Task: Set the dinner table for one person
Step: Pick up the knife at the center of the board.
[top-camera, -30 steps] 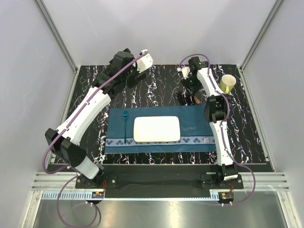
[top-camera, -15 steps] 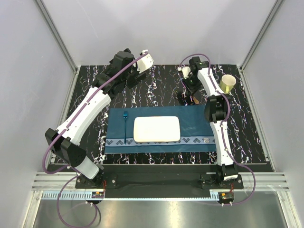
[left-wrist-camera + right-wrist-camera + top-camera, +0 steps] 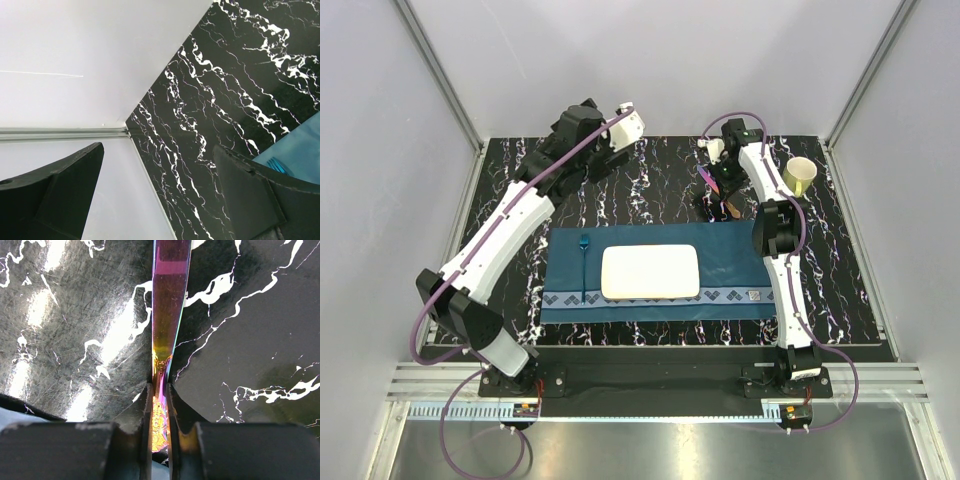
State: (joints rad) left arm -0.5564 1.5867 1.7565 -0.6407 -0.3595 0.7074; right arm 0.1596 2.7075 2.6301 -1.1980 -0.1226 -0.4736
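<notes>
- Now, R gripper (image 3: pixel 159 395): fingers clenched on iridescent utensil (image 3: pixel 170 305). Flat purple-gold strip pinched edge-on btw the pads, rest sticks out ahead of the tips. Which kind of cutlery: can't tell.
- Dinner table (image 3: pixel 260 330): black, white-veined top right under and ahead of R fingers.
- L gripper (image 3: pixel 157 175): fingers spread wide, nothing btw them. Tabletop and wall corner seen thru the gap.
- Teal placemat (image 3: pixel 730 265): just nearside of R fingers, w/ white rect. plate (image 3: pixel 650 272) and blue fork (image 3: pixel 584 262) on it.
- Yellow cup (image 3: pixel 799 176): right of R fingers, apart.
</notes>
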